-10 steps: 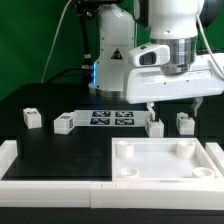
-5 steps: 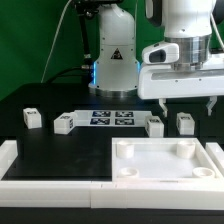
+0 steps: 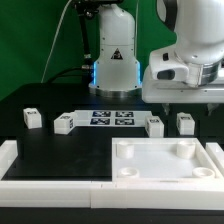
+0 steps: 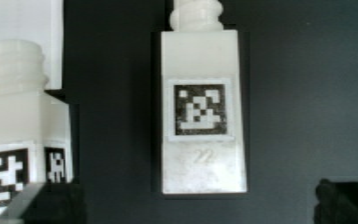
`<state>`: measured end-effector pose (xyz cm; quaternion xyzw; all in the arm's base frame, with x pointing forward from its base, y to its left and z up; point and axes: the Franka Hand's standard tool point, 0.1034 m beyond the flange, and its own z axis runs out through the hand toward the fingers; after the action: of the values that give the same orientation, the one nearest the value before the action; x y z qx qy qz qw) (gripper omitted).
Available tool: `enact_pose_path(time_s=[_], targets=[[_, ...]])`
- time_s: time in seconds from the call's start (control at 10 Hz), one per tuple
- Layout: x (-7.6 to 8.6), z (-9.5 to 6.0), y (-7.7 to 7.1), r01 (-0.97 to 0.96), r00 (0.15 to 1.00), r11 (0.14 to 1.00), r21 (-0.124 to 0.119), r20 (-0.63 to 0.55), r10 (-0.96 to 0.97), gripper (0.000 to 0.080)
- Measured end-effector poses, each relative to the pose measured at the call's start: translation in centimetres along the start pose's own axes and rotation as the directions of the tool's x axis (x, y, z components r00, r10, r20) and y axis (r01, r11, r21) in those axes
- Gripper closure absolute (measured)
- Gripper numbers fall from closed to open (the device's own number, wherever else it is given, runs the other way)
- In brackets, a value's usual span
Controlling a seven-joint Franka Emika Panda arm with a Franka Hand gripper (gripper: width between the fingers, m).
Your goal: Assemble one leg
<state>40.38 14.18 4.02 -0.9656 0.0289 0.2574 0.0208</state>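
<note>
Four small white legs with marker tags stand on the black table in the exterior view: two toward its left (image 3: 32, 118) (image 3: 63, 124) and two toward its right (image 3: 155, 125) (image 3: 185, 122). My gripper (image 3: 188, 102) hangs open and empty above the two right-hand legs, not touching them. In the wrist view one leg (image 4: 201, 110) lies lengthwise in the middle with its tag facing up, and a second leg (image 4: 16, 120) is beside it. My gripper (image 4: 197, 205) shows only as two dark fingertips (image 4: 350, 200) far apart, with nothing gripped.
The big white square panel (image 3: 165, 172) with round corner sockets lies at the front right. The marker board (image 3: 110, 119) lies between the leg pairs. A white rail (image 3: 45, 182) runs along the front and left edges. The robot base stands behind.
The arm has moved toward the exterior view's right. The legs and the panel have not moved.
</note>
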Motion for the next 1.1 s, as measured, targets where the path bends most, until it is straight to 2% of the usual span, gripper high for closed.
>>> enact_pose_path(time_s=[0.3,0.5,0.6,0.8,1.1], targets=[[-1.1,1.1,0.2,0.028,0.948,0.999,-0.019,0.318,-0.021,0.0151],[-1.4,2.5,0.5,0.033,0.86,0.999,-0.031,0.51,-0.012,0.0151],[-0.8,2.9,0.3,0.032,0.86,0.999,-0.03,0.51,-0.012,0.0151],[-1.2,3.6,0.1,0.034,0.857,0.999,-0.037,0.516,-0.01,0.0151],[-1.1,4.3,0.3,0.034,0.86,0.999,-0.034,0.511,-0.012,0.0151]])
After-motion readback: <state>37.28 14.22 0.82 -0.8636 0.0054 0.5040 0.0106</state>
